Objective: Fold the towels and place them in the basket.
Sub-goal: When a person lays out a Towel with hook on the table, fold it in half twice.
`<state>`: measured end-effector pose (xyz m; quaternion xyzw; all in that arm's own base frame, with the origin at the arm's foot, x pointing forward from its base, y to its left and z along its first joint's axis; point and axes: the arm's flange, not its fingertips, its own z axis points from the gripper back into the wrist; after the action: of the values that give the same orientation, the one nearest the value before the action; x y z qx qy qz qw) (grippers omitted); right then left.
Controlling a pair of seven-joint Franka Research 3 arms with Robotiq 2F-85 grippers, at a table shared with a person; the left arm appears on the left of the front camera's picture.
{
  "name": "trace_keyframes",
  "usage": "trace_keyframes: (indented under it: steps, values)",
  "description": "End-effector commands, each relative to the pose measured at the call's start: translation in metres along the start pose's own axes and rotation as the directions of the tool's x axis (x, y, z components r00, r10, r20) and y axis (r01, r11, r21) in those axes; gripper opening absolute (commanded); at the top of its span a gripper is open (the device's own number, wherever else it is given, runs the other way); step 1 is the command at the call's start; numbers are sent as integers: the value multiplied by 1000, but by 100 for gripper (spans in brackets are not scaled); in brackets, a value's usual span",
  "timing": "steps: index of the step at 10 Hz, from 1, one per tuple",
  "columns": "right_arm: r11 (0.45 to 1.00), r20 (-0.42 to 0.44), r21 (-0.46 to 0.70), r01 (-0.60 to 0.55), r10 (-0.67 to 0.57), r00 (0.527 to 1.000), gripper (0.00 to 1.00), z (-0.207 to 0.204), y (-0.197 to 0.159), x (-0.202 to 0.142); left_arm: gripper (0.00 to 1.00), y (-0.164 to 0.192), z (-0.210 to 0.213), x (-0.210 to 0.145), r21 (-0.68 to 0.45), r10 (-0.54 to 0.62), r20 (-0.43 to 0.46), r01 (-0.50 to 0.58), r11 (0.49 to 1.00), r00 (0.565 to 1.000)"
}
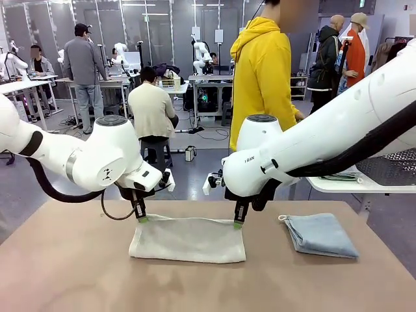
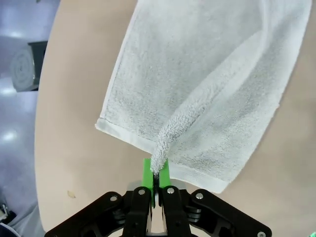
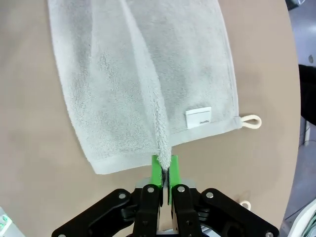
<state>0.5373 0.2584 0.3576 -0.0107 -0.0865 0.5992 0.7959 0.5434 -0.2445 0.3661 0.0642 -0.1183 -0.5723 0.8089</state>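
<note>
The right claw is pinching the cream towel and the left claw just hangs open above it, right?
Not quite. The left gripper is shut on the cream towel too, as the left wrist view shows. The right gripper does pinch it.

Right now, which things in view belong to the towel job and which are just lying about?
Job: cream towel, pinched by left tool and right tool; folded blue towel; dark lattice basket.
Lying about: yellow hoodie on the person; white side table.
</note>
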Motion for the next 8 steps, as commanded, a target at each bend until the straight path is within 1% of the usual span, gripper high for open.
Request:
trace_keyframes:
  steps: [1,2,4,5,7,8]
  values:
    - [998,-65,-48,38,-41,997,0,-2,-3,14,0,8,-8,8,0,42,-55,-42,999,998]
    - [989,-99,-133,63,-77,992,0,-6,-5,15,0,15,-13,8,-3,58,-51,-58,998,997]
    - [980,-88,-181,86,-103,991,0,-17,-8,17,0,21,-20,8,-1,75,-74,-76,997,994]
    - [977,-97,-200,81,-102,990,0,-23,-11,17,0,23,-20,8,1,80,-69,-80,997,994]
    - [981,-79,-171,86,-101,992,0,-32,-17,16,0,24,-24,11,-11,70,-57,-70,997,996]
    - [984,-88,-165,60,-76,993,0,-19,-10,12,0,19,-21,5,-17,62,-37,-63,998,997]
